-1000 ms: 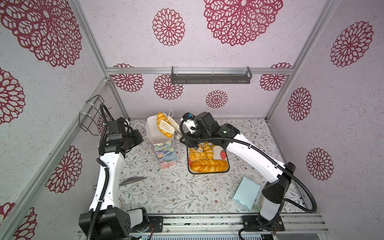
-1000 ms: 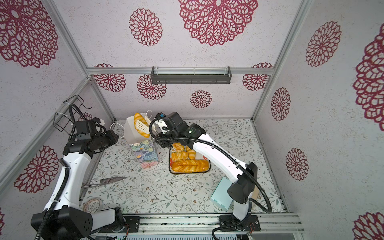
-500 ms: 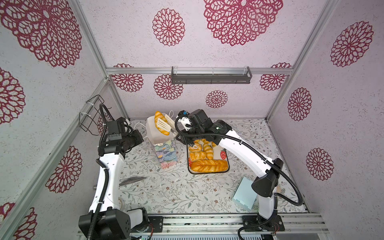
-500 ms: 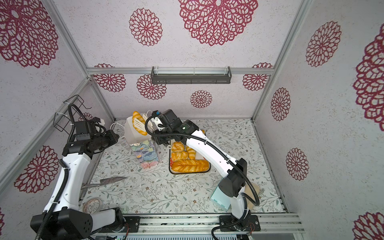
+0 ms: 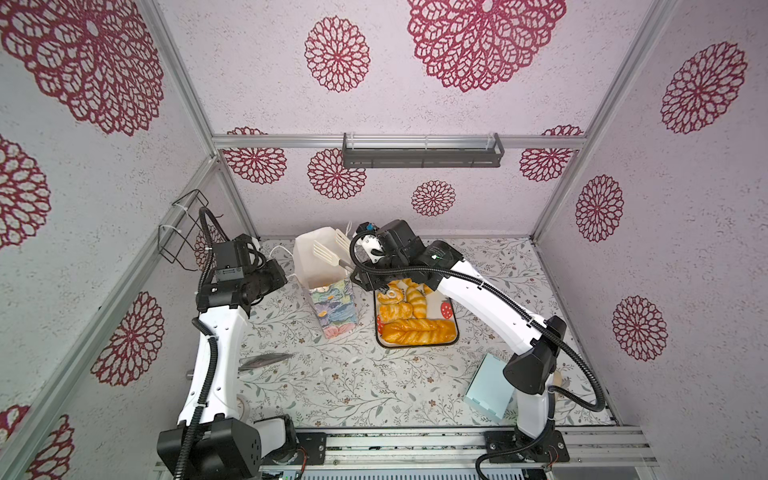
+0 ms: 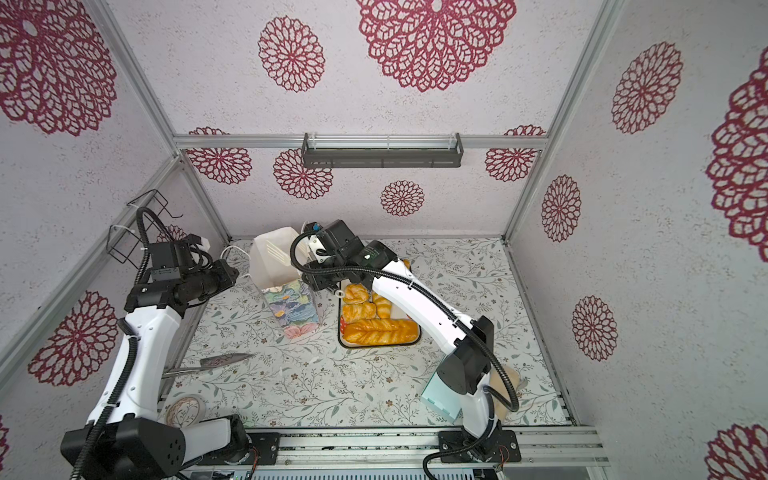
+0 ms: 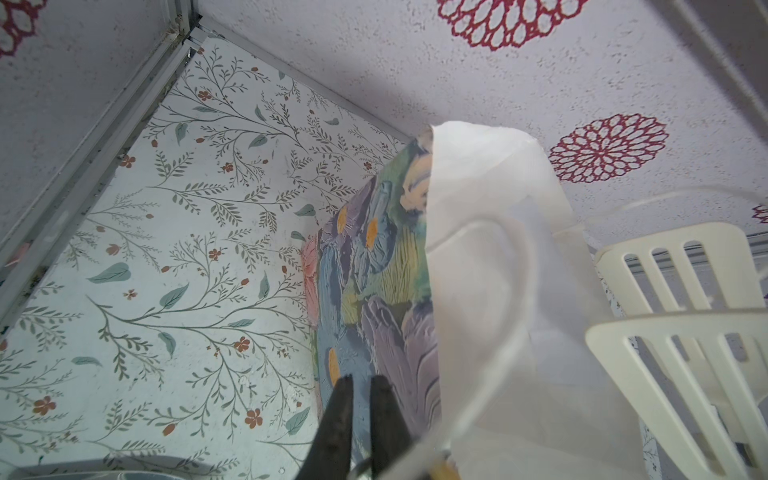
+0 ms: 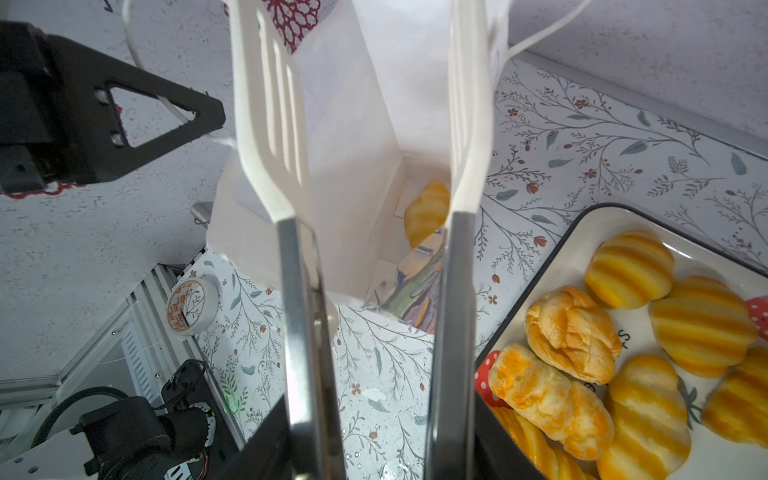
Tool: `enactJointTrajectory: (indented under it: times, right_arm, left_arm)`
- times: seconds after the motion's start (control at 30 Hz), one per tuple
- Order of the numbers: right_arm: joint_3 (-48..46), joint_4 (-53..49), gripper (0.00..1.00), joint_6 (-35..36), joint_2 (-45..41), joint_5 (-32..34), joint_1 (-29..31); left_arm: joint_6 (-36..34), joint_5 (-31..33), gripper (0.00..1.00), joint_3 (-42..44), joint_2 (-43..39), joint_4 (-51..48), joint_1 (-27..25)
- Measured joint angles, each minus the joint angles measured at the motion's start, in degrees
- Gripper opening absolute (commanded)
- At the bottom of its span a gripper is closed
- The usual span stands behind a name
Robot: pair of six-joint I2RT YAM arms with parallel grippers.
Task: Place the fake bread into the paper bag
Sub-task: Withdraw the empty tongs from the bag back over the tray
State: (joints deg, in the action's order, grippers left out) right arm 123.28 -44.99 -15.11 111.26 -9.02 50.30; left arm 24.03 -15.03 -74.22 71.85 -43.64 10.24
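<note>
The croissant point(image 8: 426, 210) that the tongs point(image 5: 326, 254) held pinched above the paper bag point(image 5: 332, 305) a second ago now lies deep inside it, on the white floor at the side nearest the tray point(image 8: 575, 249); its stripes cross its length, and its long axis seems to run along that bag wall. The tongs' white slotted blades have sprung apart and hang empty in the bag's mouth. The right gripper point(image 5: 365, 279) clasps their two metal arms, its jaws set wider than before.

The left gripper point(image 7: 362, 384) has not moved; it sits on the side of the bag away from the tray, its dark fingers nearly together, apparently nipping the bag's thin white cord. The bag stands on its base, long axis upright, mouth open to the top.

The rest of the fake bread point(image 5: 399, 305) stays on the tray just beside the bag; the small rolls are bunched at the tray's far end. The braided loaf point(image 5: 417, 331) lies along the near edge, one end pointing at the bag's foot. Between the rolls the tray carries dark lettering; only an "S" can be read, beside red strawberry prints.
</note>
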Motion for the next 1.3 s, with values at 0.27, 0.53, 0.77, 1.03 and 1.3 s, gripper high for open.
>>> enactJointTrajectory:
  times: [0.27,0.53,0.77,1.03,1.3]
  right_arm:
    - [0.0,0.1,0.52,0.0,-0.6,0.0,0.0]
    - [0.0,0.2,0.52,0.1,-4.5,0.6,0.0]
    - [-1.3,0.5,0.52,0.1,-7.5,2.6,-0.4]
    - [-9.2,2.0,0.52,0.0,-12.5,3.0,-4.0]
    - [-19.0,6.0,0.52,-1.6,-19.4,2.9,-8.6]
  left_arm:
    - [0.0,-0.4,0.12,0.0,0.0,-0.1,0.0]
    - [0.0,-1.3,0.12,0.0,0.0,-0.1,0.0]
    - [0.5,-2.5,0.12,0.0,0.0,0.0,-0.1]
    - [1.2,-3.6,0.12,0.0,0.0,0.1,-0.2]
    - [2.1,-5.3,0.12,0.0,0.0,0.8,-0.3]
